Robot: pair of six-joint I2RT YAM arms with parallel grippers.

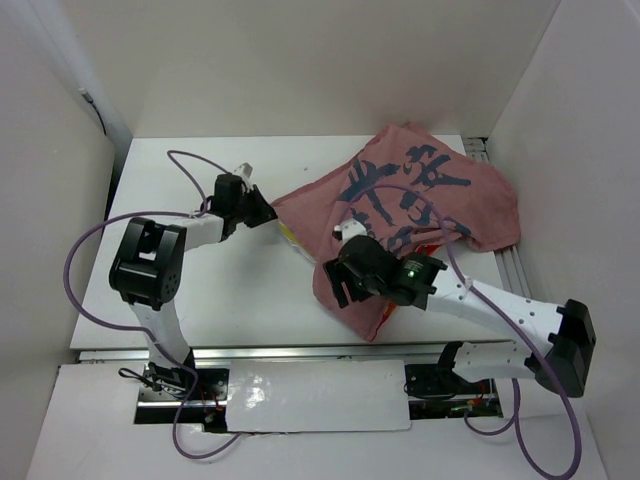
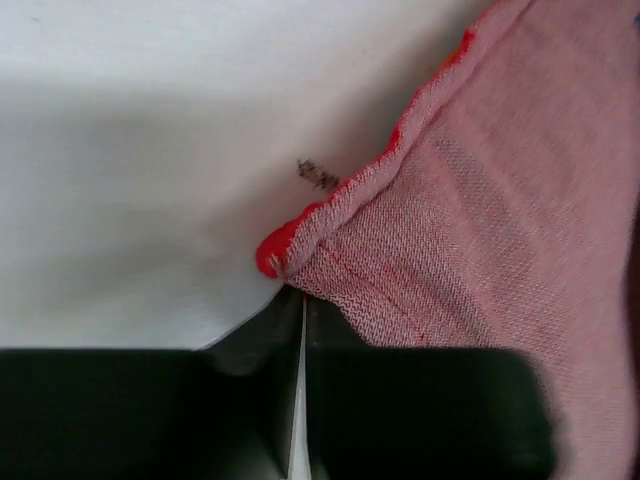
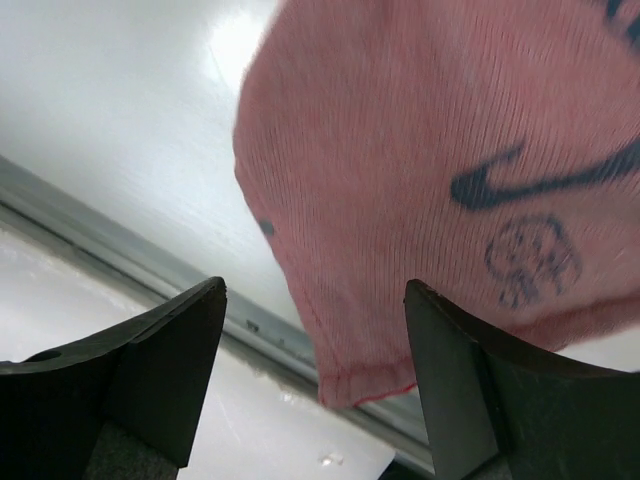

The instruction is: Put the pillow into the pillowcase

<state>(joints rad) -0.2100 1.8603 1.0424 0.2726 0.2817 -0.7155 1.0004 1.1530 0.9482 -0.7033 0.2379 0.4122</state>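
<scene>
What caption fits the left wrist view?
Left gripper pinching the red-edged, hemmed corner of the pink pillowcase.

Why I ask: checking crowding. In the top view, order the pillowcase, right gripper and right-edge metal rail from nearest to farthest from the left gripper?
1. pillowcase: its left corner is pinched by the left gripper.
2. right gripper: lower right, over the cloth's near end.
3. metal rail: far right side.

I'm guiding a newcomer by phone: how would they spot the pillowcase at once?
On the white table, look at the far right part. The pillowcase is the big crumpled pink cloth there, alone in bearing dark blue marks.
</scene>
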